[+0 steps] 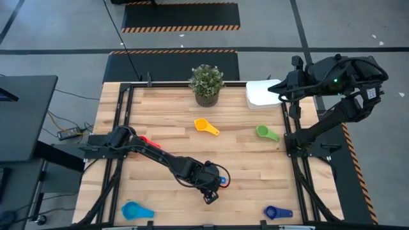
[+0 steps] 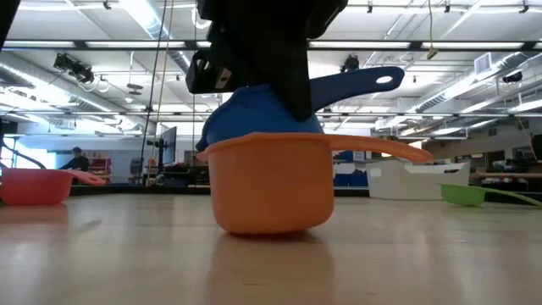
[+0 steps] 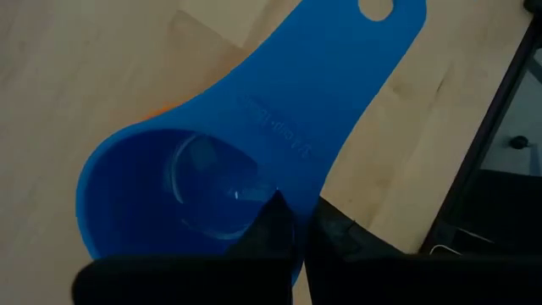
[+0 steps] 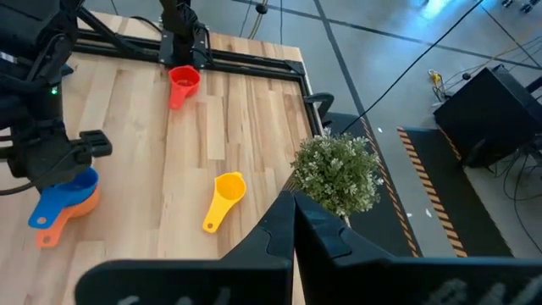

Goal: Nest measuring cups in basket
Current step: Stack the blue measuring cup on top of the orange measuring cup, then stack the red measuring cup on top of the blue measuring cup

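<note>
My left gripper [image 1: 209, 189] is near the table's near edge, shut on the blue measuring cup [image 3: 212, 161]. The blue cup's bowl [image 2: 258, 110] sits tilted inside the orange cup [image 2: 271, 182], which stands on the table. The yellow cup [image 1: 206, 126] and green cup [image 1: 267, 133] lie mid-table. The light blue cup [image 1: 134, 209] and dark blue cup [image 1: 276, 212] lie at the near edge. The red cup [image 4: 182, 80] lies by the left arm's base. My right gripper [image 4: 293, 224] is shut and raised over the white basket [image 1: 262, 94] at the far right. My left gripper pinches the blue cup's bowl wall [image 3: 296, 199] close to where the handle joins, one finger [image 3: 273, 222] inside the bowl and the other outside. It comes from above. The cup is tilted, its handle [image 2: 364, 85] angled upward, its bowl down in the orange cup.
A potted green plant [image 1: 206, 83] stands at the far edge, left of the basket. Black frame rails run along the table's left and right sides. Bare wood lies between the orange cup and the yellow and green cups.
</note>
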You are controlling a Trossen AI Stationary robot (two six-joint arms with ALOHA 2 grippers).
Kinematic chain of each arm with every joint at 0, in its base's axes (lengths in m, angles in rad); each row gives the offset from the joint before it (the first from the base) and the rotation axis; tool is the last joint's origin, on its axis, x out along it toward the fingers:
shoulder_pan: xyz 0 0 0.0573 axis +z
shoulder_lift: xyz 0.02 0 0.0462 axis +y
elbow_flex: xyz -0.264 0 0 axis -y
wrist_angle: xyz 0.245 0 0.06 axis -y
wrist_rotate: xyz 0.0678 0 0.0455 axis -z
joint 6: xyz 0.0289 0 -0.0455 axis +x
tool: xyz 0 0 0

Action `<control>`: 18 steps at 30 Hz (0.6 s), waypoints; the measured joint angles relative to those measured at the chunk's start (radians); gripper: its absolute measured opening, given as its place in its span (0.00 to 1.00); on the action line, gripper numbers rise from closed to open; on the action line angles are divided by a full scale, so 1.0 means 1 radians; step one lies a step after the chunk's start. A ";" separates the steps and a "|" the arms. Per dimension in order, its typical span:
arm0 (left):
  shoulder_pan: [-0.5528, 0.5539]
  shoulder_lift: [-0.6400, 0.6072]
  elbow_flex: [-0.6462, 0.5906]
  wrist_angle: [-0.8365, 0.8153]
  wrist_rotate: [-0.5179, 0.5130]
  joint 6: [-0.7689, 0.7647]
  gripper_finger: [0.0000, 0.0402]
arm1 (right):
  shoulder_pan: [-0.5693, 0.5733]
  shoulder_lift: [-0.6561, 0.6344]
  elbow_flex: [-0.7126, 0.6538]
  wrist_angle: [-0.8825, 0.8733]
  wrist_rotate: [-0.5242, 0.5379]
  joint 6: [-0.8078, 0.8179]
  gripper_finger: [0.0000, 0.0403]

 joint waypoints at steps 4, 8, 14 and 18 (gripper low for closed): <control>0.000 0.000 0.000 0.002 0.002 -0.002 0.08 | 0.000 0.000 0.000 0.000 0.000 0.000 0.02; 0.001 0.000 0.000 0.003 0.004 -0.002 0.14 | 0.000 0.000 0.000 0.000 0.000 0.000 0.02; 0.002 0.000 0.000 0.009 0.004 -0.002 0.17 | 0.000 0.000 0.000 0.000 0.000 -0.019 0.02; 0.011 -0.005 0.000 0.001 0.024 0.004 0.17 | 0.000 0.000 0.000 0.000 0.000 -0.025 0.02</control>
